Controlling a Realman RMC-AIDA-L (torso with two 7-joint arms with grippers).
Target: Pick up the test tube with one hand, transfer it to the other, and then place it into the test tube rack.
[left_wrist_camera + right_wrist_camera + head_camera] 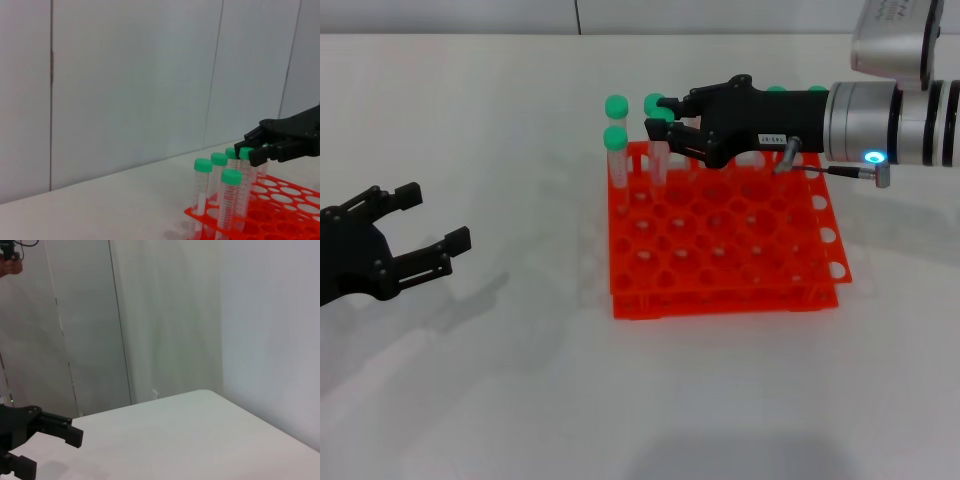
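The orange-red test tube rack [720, 296] stands in the middle of the table. My right gripper [667, 113], black with a white label, reaches over the rack's back row. It is shut on the green cap of the test tube [658, 158], which stands upright with its lower end in a second-row hole. The left wrist view shows the same grip: the right gripper [253, 149] holds the capped test tube [244, 170] above the rack [280, 200]. My left gripper [428, 222] hovers open and holds nothing, well to the left of the rack.
Other green-capped tubes [615, 150] stand upright at the rack's back left corner, close beside the held one. More green caps [776, 91] show behind the right gripper. White walls rise beyond the table's far edge. The left gripper [50, 452] also appears in the right wrist view.
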